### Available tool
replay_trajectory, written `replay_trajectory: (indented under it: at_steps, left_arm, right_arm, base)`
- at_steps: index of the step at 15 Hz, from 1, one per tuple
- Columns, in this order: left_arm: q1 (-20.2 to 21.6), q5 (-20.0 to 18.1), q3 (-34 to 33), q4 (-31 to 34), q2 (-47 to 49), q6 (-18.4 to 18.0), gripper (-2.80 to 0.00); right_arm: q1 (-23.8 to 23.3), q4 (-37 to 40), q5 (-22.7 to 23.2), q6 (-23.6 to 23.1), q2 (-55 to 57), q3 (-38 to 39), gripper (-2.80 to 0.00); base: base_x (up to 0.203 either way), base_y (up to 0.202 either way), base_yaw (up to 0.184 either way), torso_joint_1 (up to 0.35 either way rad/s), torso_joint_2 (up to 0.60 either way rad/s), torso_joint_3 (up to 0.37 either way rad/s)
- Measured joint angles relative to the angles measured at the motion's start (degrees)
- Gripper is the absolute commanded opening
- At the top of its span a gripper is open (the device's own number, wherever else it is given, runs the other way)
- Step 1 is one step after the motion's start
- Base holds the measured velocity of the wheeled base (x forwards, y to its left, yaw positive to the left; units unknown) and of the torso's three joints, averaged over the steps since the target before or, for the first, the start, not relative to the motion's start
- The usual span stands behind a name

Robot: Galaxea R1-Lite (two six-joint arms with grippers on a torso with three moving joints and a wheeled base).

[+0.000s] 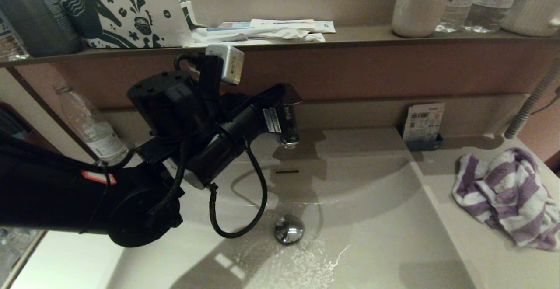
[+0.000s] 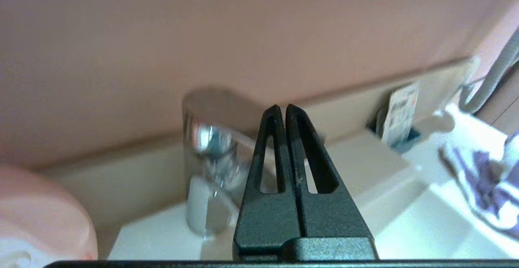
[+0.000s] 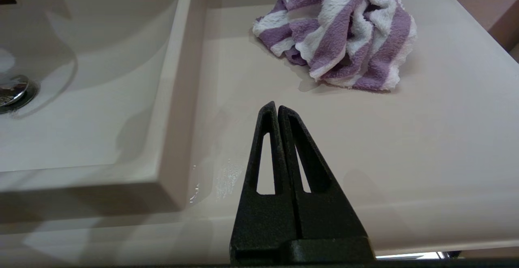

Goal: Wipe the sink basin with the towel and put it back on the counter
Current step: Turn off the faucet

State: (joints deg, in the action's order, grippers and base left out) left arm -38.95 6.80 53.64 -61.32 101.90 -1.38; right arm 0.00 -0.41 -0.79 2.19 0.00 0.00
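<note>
The purple-and-white striped towel [image 1: 507, 197] lies bunched on the counter [image 1: 477, 249] to the right of the sink basin [image 1: 376, 210]. The basin has a chrome drain stopper [image 1: 288, 229] and a slot overflow [image 1: 286, 172]. My left gripper [image 1: 291, 95] is shut and empty, reaching over the basin's back to the chrome faucet [image 1: 288, 131]; in the left wrist view the left gripper [image 2: 282, 106] stands just beside the faucet [image 2: 206, 166]. My right gripper [image 3: 275, 105] is shut and empty over the counter's [image 3: 425, 138] front, apart from the towel [image 3: 340, 37].
A dark shelf [image 1: 350, 35] above the faucet carries bottles [image 1: 477, 0], a patterned box [image 1: 118, 9] and papers. A plastic bottle [image 1: 89, 125] stands at the left, a card holder [image 1: 422, 125] and a hose [image 1: 531, 101] at the back right. Wet streaks [image 1: 302, 262] mark the basin's front.
</note>
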Motion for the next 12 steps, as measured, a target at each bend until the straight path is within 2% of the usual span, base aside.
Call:
replay_trajectory:
  at_steps: [4,6,9,12]
  left_arm:
    - [-2.19,0.32,1.21,0.57,-0.43,0.01,-2.8]
    - [-2.67,0.52,-0.38,0.4,-0.8,0.04,-2.8]
    - [-2.39,1.07,-8.58,-1.05,-4.38,0.26,-2.8]
    - [-0.07,1.95,-16.22,-2.35,-12.32,0.12,-2.8]
  right_arm:
    - [0.0,0.0,0.01,0.0,0.0,0.0,-2.8]
    - [0.0,0.0,0.02,0.0,0.0,0.0,-2.8]
    - [0.0,0.0,0.02,0.0,0.0,0.0,-2.8]
    - [0.0,0.0,0.02,0.0,0.0,0.0,-2.8]
  base:
    - [0.0,0.0,0.0,0.0,0.0,0.0]
    - [0.0,0.0,0.0,0.0,0.0,0.0]
    - [0.0,0.0,0.0,0.0,0.0,0.0]
    - [0.0,0.0,0.0,0.0,0.0,0.0]
